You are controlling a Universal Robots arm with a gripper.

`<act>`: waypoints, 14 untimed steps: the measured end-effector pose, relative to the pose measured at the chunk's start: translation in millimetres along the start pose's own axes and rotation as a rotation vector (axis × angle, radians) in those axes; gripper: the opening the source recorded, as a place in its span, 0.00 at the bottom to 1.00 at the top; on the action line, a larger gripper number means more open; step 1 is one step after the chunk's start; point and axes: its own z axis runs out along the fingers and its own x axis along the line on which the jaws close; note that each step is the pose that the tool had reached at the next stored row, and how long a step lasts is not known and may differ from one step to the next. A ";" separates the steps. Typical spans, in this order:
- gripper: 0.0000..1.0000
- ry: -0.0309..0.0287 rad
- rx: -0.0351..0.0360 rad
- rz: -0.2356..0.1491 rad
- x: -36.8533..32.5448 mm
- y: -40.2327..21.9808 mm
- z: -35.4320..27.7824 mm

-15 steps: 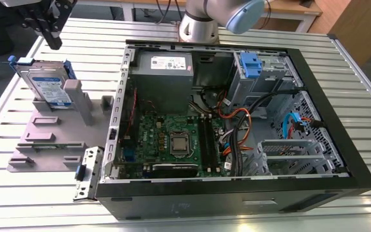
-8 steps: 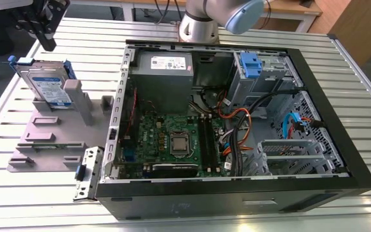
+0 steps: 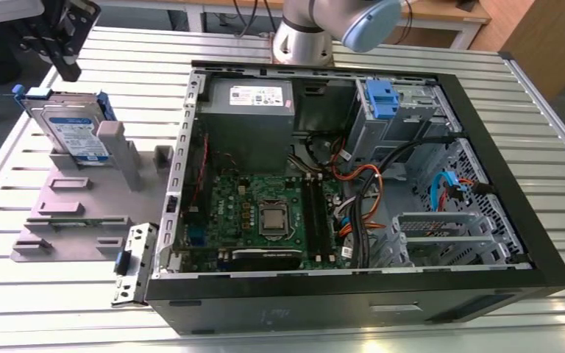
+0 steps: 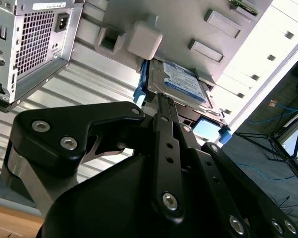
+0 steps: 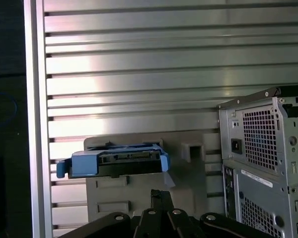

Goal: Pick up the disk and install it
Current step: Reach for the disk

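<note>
step: approach for pick | gripper was closed, empty — above the disk, apart | disk stood upright in grey fixture | next probably needed: jaws opened, lined over its top edge

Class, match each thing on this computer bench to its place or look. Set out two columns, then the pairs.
1 disk
2 gripper
3 power supply
4 motherboard

A green, flat inside the case
B upright in the grey holder
C above the disk, not touching it
D grey box with a white sticker, inside the case

Pairs: 1-B, 2-C, 3-D, 4-A
</note>
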 end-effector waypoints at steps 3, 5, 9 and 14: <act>0.11 -0.0001 0.0000 0.000 4.2 0.4 2.9; 0.11 0.0000 0.0002 0.000 7.3 0.7 4.6; 0.11 -0.0001 0.0003 0.000 14.6 1.3 8.2; 0.11 0.0000 0.0006 0.000 22.5 2.5 13.0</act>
